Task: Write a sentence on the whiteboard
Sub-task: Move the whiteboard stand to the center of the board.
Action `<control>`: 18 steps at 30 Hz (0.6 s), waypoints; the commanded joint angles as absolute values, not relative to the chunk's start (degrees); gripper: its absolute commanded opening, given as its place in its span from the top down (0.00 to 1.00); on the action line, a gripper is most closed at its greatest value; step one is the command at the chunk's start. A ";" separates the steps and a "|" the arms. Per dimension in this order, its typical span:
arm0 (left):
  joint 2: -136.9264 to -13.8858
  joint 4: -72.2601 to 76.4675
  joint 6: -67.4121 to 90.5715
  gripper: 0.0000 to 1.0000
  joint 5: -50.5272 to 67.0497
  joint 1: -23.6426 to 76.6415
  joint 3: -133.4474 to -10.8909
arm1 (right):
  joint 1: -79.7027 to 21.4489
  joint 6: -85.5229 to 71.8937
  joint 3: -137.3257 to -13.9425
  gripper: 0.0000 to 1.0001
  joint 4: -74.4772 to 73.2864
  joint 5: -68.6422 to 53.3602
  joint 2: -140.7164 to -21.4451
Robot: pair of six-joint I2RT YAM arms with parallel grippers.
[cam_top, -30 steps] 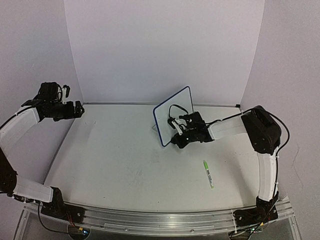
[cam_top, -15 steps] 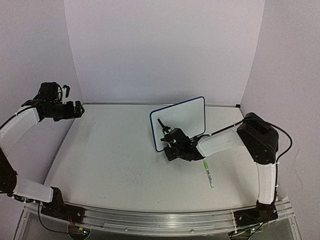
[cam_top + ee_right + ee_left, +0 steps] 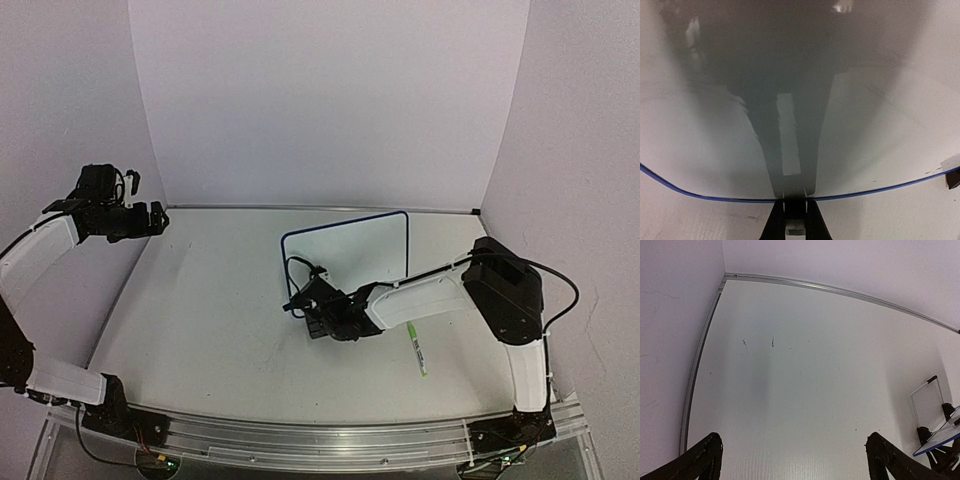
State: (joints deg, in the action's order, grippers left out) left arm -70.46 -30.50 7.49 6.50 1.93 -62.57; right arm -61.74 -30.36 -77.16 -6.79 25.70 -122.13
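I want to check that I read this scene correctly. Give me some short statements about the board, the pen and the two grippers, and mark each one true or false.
1. The right gripper is shut on the edge of the whiteboard. True.
2. The left gripper holds the marker. False: the marker lies on the table, near the right arm.
3. The left gripper is wide open and holds nothing. True.
4. Green words cover the whiteboard. False: no writing shows on the whiteboard in these views.
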 commanded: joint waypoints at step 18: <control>-68.69 -29.31 8.25 0.01 8.57 1.85 -62.99 | -68.73 -37.25 -66.63 0.47 -16.26 29.47 -102.50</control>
